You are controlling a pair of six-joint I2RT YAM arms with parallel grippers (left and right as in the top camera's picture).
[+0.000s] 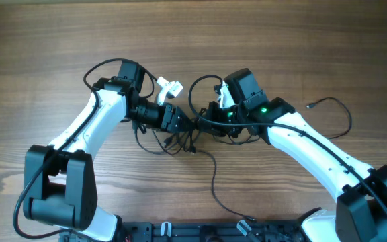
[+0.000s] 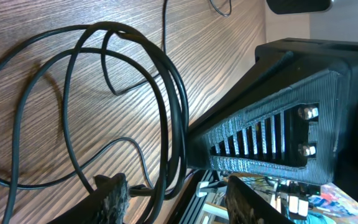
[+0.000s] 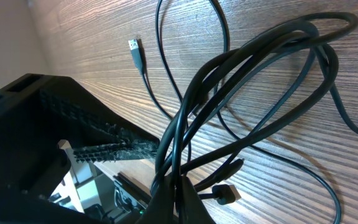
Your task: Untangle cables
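Observation:
The cables [image 1: 180, 140] are thin black cords bunched in a small tangle at the table's middle, between my two grippers. My left gripper [image 1: 183, 122] stands open. In the left wrist view several strands of the cables [image 2: 166, 99] run down between its fingers [image 2: 112, 198], close to the left one, and its gripper [image 2: 179, 204] clamps none of them. My right gripper [image 1: 200, 125] faces it from the right, shut on a bundle of the cables [image 3: 253, 56] that rises out of its closed tips [image 3: 180, 198]. A small plug [image 3: 225, 194] lies beside those tips.
One cord trails from the tangle toward the front edge [image 1: 213, 181]. Another loops out to the right and ends in a loose plug [image 1: 309, 105]. A black rail [image 1: 180, 232] runs along the front.

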